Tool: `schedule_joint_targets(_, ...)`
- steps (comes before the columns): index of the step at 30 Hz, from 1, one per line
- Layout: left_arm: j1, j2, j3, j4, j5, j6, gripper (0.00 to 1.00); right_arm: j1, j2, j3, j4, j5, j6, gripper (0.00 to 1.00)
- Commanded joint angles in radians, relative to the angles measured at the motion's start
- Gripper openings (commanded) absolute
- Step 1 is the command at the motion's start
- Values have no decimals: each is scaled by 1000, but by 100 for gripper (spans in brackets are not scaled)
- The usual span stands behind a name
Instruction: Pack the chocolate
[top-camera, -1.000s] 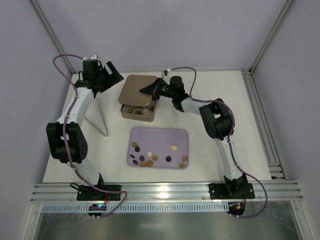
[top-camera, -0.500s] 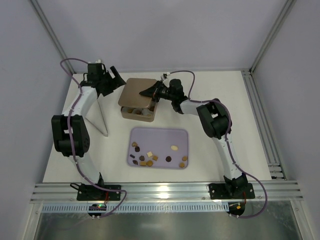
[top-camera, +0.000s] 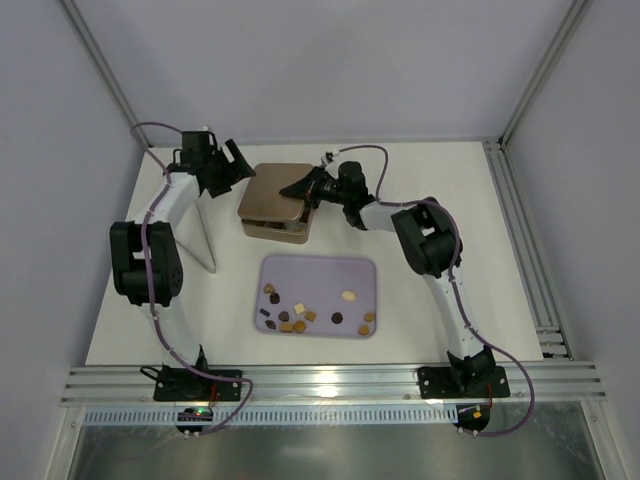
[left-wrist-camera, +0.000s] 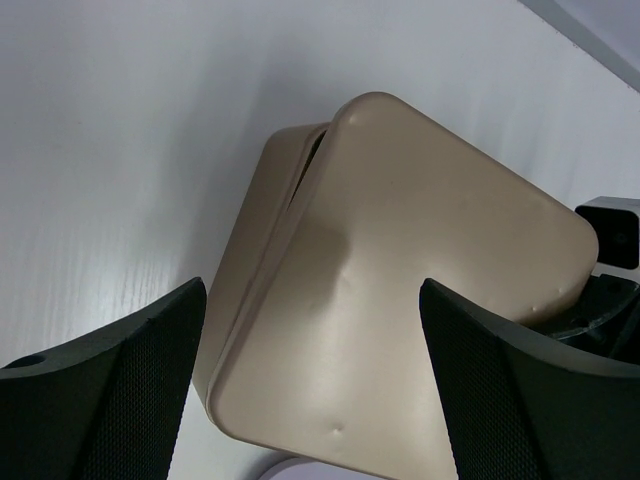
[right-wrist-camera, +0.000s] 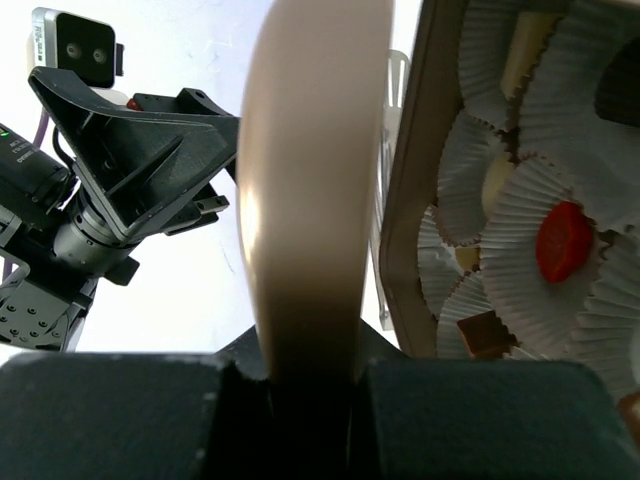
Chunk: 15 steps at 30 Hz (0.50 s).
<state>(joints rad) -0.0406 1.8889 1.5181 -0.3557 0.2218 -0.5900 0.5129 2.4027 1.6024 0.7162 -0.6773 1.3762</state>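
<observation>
The tan lid (top-camera: 275, 190) lies tilted over the brown square tin (top-camera: 272, 229). My right gripper (top-camera: 305, 187) is shut on the lid's right edge; in the right wrist view the lid (right-wrist-camera: 305, 200) is edge-on between the fingers. The tin (right-wrist-camera: 420, 200) holds white paper cups with chocolate, among them one red piece (right-wrist-camera: 563, 240). Several loose chocolate pieces (top-camera: 298, 318) lie on the lilac tray (top-camera: 318, 268). My left gripper (top-camera: 236, 166) is open at the lid's far left corner; in the left wrist view the lid (left-wrist-camera: 420, 260) fills the gap between its fingers, untouched.
Open metal tongs lie left of the tin. Metal frame rails (top-camera: 525, 230) run along the table's right side and near edge.
My left gripper has lowered to the lid's left corner. My right gripper has lowered the lid further over the tin, hiding more of the cups.
</observation>
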Motion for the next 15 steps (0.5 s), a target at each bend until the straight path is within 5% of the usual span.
schedule_joint_targets(1,-12,12,45,14,16,19,85,-4,10,19,29,-21,-8,4)
schedule_joint_targets(15,-15,52,73,-25,11,32,83,-4,19,21,-20,-36,-29,6)
